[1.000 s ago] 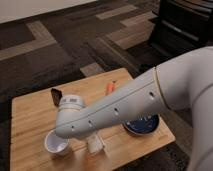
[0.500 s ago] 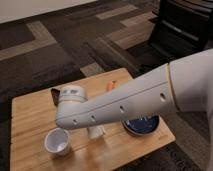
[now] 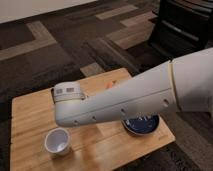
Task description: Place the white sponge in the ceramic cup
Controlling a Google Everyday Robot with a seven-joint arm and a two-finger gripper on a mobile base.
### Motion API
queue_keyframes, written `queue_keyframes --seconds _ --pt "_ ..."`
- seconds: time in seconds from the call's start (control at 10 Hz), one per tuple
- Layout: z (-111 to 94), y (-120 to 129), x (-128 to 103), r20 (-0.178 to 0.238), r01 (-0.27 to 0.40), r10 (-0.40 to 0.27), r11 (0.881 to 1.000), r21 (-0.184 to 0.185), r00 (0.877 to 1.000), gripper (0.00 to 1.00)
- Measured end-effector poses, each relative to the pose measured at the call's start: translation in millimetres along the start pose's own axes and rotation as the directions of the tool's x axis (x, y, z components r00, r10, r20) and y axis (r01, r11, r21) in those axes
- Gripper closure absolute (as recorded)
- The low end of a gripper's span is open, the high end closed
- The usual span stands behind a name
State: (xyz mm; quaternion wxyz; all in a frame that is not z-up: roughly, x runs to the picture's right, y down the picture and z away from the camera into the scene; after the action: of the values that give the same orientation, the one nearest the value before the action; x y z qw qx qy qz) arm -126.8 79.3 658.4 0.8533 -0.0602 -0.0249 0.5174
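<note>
— Where is the gripper, and how do its jaws stand?
— The gripper is hidden under the end of the white arm (image 3: 120,102), over the left half of the wooden table (image 3: 30,117). Its jaws are closed. Whether something sits between them, I cannot tell.
— And the white sponge?
— The white sponge cannot be seen; the arm covers the middle of the table.
— The ceramic cup?
— The ceramic cup (image 3: 57,141) stands upright near the front left corner, just in front of the arm's end. Its inside looks pale.
— What else stands there?
— A dark blue bowl (image 3: 141,126) is near the right edge, half under the arm. A black block (image 3: 53,94) shows behind the arm's end, toward the far left. A small orange thing (image 3: 110,84) lies at the far edge.
</note>
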Motion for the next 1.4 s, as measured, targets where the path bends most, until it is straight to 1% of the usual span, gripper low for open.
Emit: queue_keyframes --seconds 0.1,0.2,0.3,0.9,1.0,1.1,1.2,1.3,1.4 --pt "-5.1 14.7 -9.8 0.072 0.009 -0.005 0.998 -0.067 0.997 1.0" --pt "-6.3 26.0 -16.5 0.098 0.024 -0.014 0.994 -0.105 0.995 1.0" --pt "-7.2 31.1 -18.0 0.105 0.029 -0.016 0.992 -0.124 0.994 1.0" --pt "-7.3 31.4 -18.3 0.107 0.031 -0.017 0.992 -0.126 0.994 1.0" --pt "-7.0 33.6 -19.7 0.114 0.038 -0.022 0.99 -0.135 0.993 1.0" --pt "-5.6 49.8 -27.7 0.148 0.087 -0.06 0.98 -0.181 0.987 1.0" --pt "-3.9 72.0 -41.3 0.2 0.162 -0.116 0.958 -0.235 0.973 1.0" --pt "1.3 89.5 -54.4 0.25 0.237 -0.169 0.932 -0.274 0.953 1.0" --pt "9.7 90.5 -66.2 0.289 0.287 -0.204 0.915 -0.284 0.935 1.0"
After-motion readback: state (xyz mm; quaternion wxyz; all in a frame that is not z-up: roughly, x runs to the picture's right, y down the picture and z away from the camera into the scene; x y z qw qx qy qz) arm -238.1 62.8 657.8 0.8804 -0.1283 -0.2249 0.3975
